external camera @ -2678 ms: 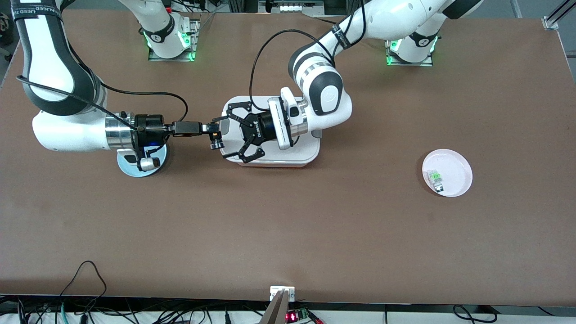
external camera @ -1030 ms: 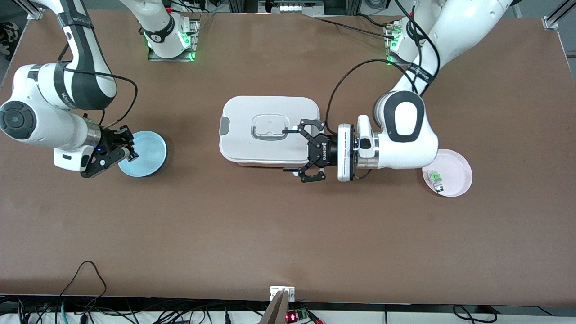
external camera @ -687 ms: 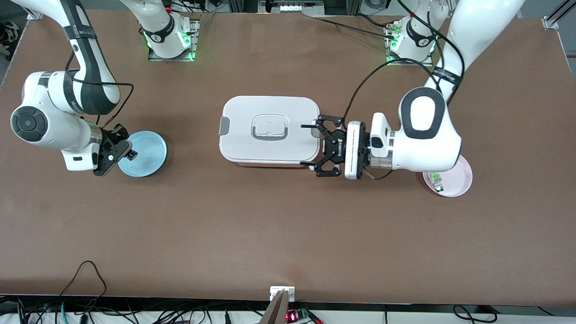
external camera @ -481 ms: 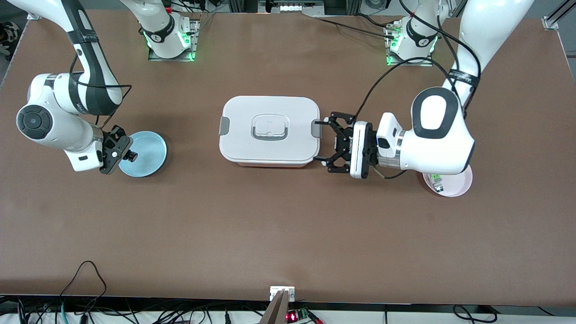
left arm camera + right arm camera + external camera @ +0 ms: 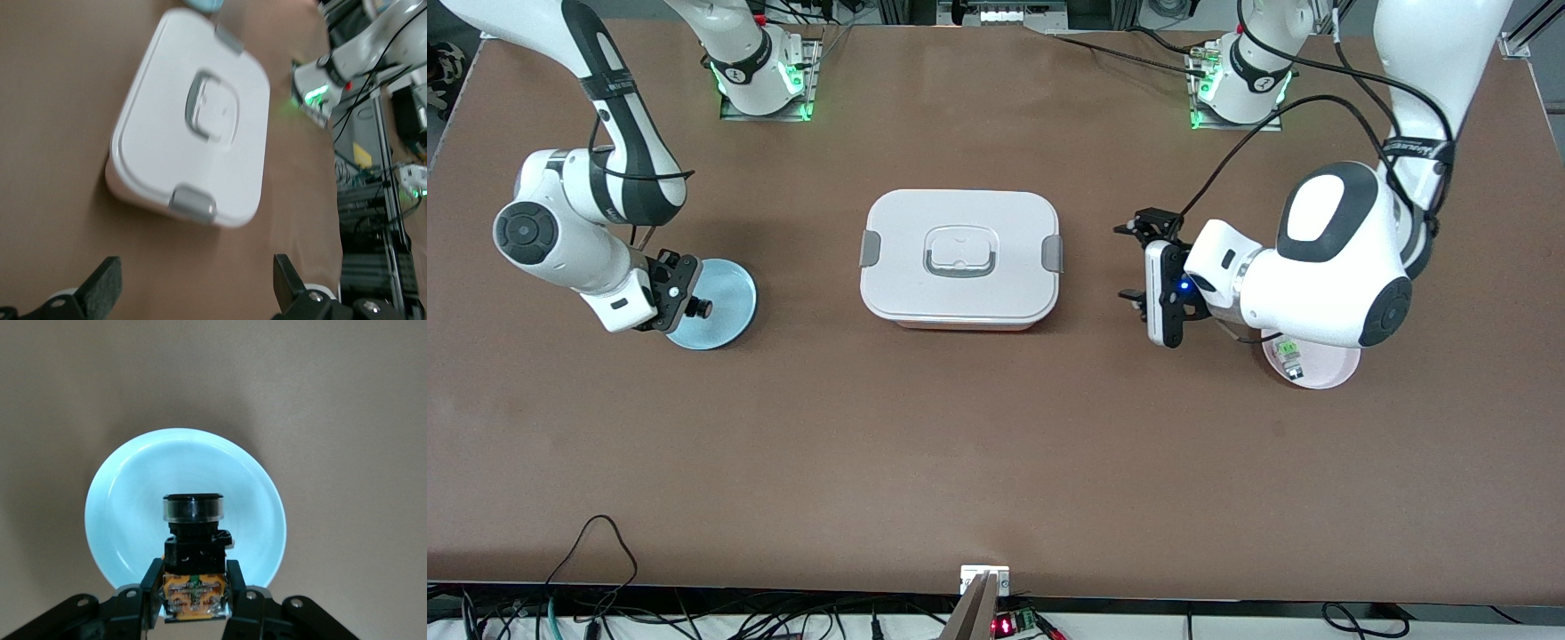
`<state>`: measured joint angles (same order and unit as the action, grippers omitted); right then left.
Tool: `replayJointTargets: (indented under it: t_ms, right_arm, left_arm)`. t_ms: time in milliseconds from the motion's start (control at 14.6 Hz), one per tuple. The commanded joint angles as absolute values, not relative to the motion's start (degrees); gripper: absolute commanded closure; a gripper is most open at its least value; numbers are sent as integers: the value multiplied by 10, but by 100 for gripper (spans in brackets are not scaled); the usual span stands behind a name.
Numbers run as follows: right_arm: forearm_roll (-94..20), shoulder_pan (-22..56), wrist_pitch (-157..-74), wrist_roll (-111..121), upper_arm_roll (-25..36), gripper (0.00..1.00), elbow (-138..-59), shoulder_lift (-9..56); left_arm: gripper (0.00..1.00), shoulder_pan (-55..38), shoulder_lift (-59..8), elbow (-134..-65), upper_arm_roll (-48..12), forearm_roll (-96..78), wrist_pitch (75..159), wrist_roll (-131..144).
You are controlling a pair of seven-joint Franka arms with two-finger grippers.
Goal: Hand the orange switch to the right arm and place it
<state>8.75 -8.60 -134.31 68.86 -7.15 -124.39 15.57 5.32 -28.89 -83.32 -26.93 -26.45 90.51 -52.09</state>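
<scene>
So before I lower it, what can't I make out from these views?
- Switch height above the blue plate: right wrist view looks straight down; in the front view the right tool hides the gap.
- Pink plate: front view, mostly covered by the left arm.
- Box contents: lid shut.
- Left tool: fingertips cut off in the left wrist view.

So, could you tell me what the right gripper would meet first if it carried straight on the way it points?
Probably the round pale blue plate: the right gripper, shut on the orange switch, points at its middle, though the gap is unclear.
</scene>
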Motion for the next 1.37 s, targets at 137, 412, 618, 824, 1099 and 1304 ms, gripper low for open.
replayJointTargets:
  t_ms: [137,412,618,824,1099,1304]
  right_arm:
    - [91,-108,-1415,702,-77,76,-1297,165]
    - [91,-114,-1444,710,-76,76,-1309,176]
    - [91,-116,-1463,750,-76,76,-1308,185]
    - [91,-119,-1482,797,-76,75,-1308,189]
    - [88,-123,-1487,797,-76,47,-1307,194]
    - [77,-124,-1477,785,-76,0,-1305,187]
  left_arm:
    - [0,48,-286,-800,-269,-122,804,-396]
    - [0,43,-283,-758,-277,-26,707,-289]
    - [0,44,-273,-733,-278,24,660,-214]
    - [0,47,-220,-726,-272,31,642,-74]
    - [0,43,-133,-769,-187,26,724,-25]
    - [0,8,-51,-866,-78,16,878,-20]
